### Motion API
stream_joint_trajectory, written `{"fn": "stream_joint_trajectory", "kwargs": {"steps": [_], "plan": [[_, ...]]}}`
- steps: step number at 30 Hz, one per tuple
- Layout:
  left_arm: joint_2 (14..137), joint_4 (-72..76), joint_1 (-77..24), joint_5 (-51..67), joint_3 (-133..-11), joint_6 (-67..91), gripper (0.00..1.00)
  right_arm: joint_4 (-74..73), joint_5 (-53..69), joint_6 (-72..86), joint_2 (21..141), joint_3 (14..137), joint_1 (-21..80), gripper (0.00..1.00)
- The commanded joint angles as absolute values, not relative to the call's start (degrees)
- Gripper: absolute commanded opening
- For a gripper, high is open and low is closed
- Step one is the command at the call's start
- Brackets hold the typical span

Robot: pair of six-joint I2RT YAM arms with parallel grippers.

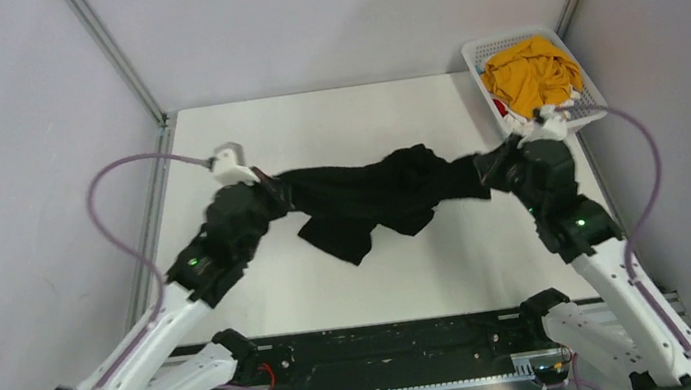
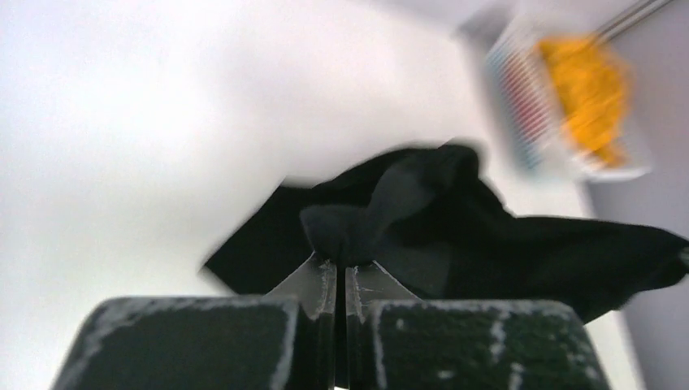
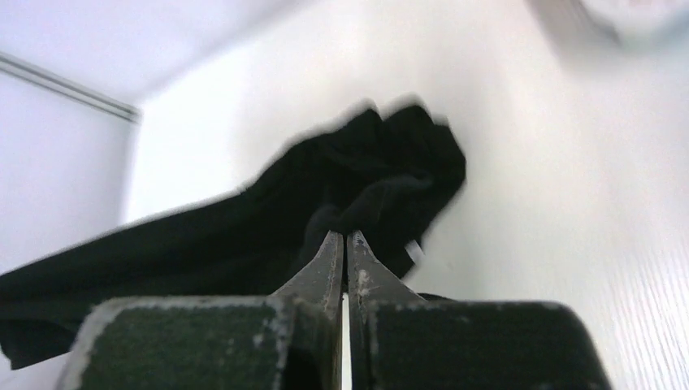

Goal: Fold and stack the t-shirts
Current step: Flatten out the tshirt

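While a mustard-yellow t-shirt is filling the basket, the left gripper and right gripper are clamping opposite ends of the black t-shirt. Its middle is sagging.

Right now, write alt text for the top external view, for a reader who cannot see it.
A black shirt hangs stretched over a white table, the left tool shut on one end and the right tool on the other. A white basket at the far right corner holds a yellow shirt.
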State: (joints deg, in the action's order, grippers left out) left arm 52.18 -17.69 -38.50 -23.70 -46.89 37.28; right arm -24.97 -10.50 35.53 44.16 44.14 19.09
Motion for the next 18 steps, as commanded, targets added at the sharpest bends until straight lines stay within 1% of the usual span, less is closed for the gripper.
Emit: {"fn": "stream_joint_trajectory", "kwargs": {"steps": [1, 4, 8, 11, 13, 18], "plan": [[43.07, -15.92, -38.15, -24.31, -55.91, 30.55, 0.0, -21.45, -4.28, 29.87, 40.46, 57.68, 17.87, 0.0], [39.47, -16.33, -38.17, -21.22, -62.58, 27.92, 0.0, -20.84, -1.39, 29.18, 39.69, 65.82, 17.83, 0.0], [38.13, -17.93, -38.16, -19.17, -72.1, 24.55, 0.0, -19.52, 3.13, 28.15, 38.95, 73.9, 17.89, 0.0], [38.39, -19.2, -38.15, -17.52, -78.46, 22.09, 0.0, -19.3, 4.36, 27.01, 39.55, 80.42, 17.86, 0.0], [39.45, -19.68, -38.21, -17.02, -82.62, 20.46, 0.0, -19.81, 5.37, 26.04, 41.12, 84.31, 17.86, 0.0], [46.59, -20.85, -38.17, -19.58, -91.49, 16.83, 0.0, -21.15, 5.11, 23.19, 47.77, 91.85, 17.82, 0.0]]}}
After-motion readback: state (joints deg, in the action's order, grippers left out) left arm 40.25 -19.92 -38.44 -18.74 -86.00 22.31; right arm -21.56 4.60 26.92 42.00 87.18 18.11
